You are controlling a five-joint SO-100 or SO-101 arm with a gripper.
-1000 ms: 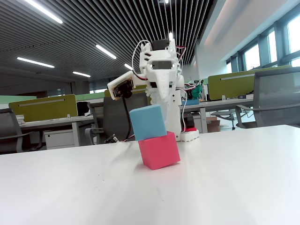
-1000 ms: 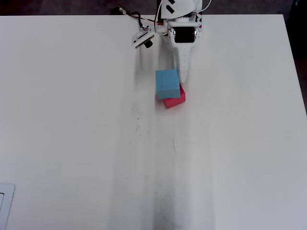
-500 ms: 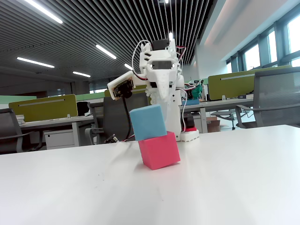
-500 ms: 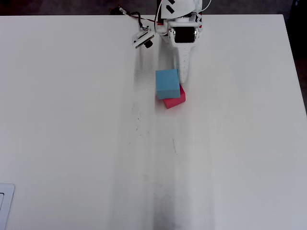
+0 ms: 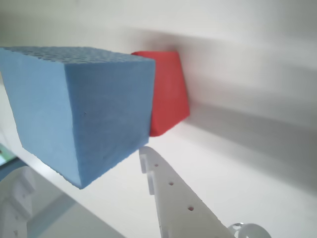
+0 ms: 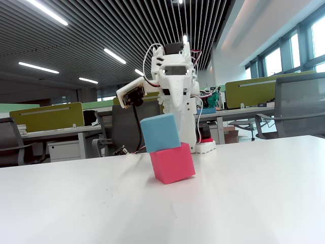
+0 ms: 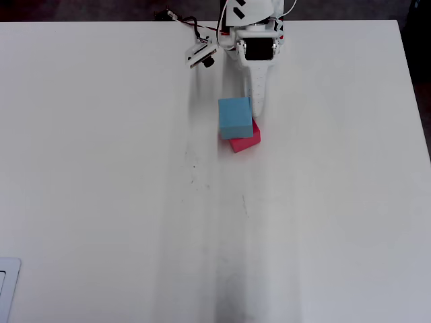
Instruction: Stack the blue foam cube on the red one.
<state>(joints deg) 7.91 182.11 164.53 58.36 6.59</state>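
The blue foam cube [image 6: 160, 132] rests on the red foam cube [image 6: 173, 162], shifted to the left of it in the fixed view and overhanging that side. In the overhead view the blue cube [image 7: 235, 118] covers most of the red cube [image 7: 246, 140]. My white gripper [image 5: 83, 164] is open and straddles the blue cube [image 5: 84, 119] at its near end. One finger [image 5: 171, 191] lies by the cube's lower right corner, and the other finger [image 5: 15, 198] is blurred at the lower left. The red cube [image 5: 168, 91] shows behind the blue one.
The arm's base [image 6: 175, 76] stands at the back of the white table [image 7: 135, 202], just behind the cubes. A small white object [image 7: 7, 289] lies at the table's lower left corner in the overhead view. Office desks and chairs stand beyond the table.
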